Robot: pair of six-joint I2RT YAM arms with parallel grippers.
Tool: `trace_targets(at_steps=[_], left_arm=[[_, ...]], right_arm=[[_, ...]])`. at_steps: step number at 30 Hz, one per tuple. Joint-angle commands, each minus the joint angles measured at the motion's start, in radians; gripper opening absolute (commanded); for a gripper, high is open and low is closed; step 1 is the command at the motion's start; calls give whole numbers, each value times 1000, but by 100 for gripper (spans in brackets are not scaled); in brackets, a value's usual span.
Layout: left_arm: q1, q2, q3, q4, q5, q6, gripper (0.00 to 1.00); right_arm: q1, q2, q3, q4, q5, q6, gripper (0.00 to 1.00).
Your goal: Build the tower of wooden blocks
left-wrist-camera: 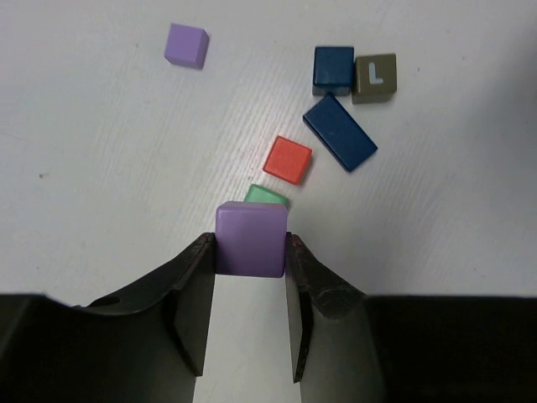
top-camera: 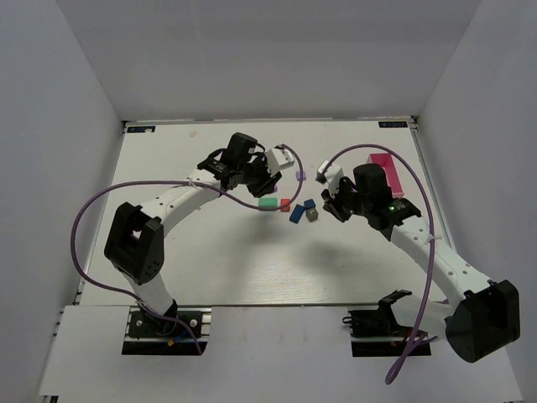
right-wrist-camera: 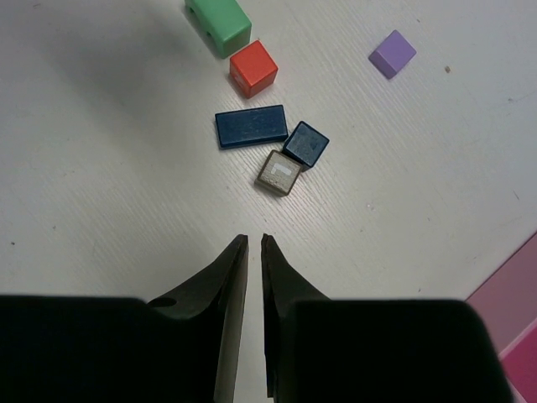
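Observation:
My left gripper (left-wrist-camera: 250, 245) is shut on a lilac cube (left-wrist-camera: 250, 239), held well above a green block (left-wrist-camera: 267, 196) whose far edge peeks out; they do not touch. Beyond lie a red cube (left-wrist-camera: 288, 159), a blue brick (left-wrist-camera: 339, 131), a blue cube (left-wrist-camera: 333, 69), a grey lettered cube (left-wrist-camera: 374, 77) and another lilac cube (left-wrist-camera: 186, 44). All lie singly on the table, and no tower is in view. My right gripper (right-wrist-camera: 254, 241) hovers shut and empty, a thin slit between its fingers, short of the grey cube (right-wrist-camera: 278, 172).
A pink box (top-camera: 387, 175) lies at the back right beside my right arm, and its corner shows in the right wrist view (right-wrist-camera: 512, 311). White walls enclose the table (top-camera: 210, 260) on three sides. The left arm's purple cable (top-camera: 285, 151) loops above the blocks.

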State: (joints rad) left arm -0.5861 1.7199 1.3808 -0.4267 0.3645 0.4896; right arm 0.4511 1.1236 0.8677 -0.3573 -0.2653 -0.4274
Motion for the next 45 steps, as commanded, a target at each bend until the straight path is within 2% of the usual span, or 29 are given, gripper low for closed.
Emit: trace_targets(at_steps=[1, 7, 15, 24, 39, 45], left_arm=[[2, -40, -43, 19, -7, 35, 5], [11, -26, -48, 6, -7, 67, 4], [40, 75, -6, -44, 13, 116, 3], [49, 142, 46, -89, 106, 184, 7], [109, 262, 190, -244, 261, 305, 7], [109, 218, 132, -198, 261, 362, 7]], right_arm=[[0, 7, -7, -2, -20, -10, 18], [0, 16, -6, -2, -18, -16, 18], [-2, 18, -7, -8, -23, -16, 18], [1, 13, -6, -12, -29, -19, 18], [4, 19, -6, -14, -37, -22, 18], [1, 21, -4, -19, -37, -24, 18]])
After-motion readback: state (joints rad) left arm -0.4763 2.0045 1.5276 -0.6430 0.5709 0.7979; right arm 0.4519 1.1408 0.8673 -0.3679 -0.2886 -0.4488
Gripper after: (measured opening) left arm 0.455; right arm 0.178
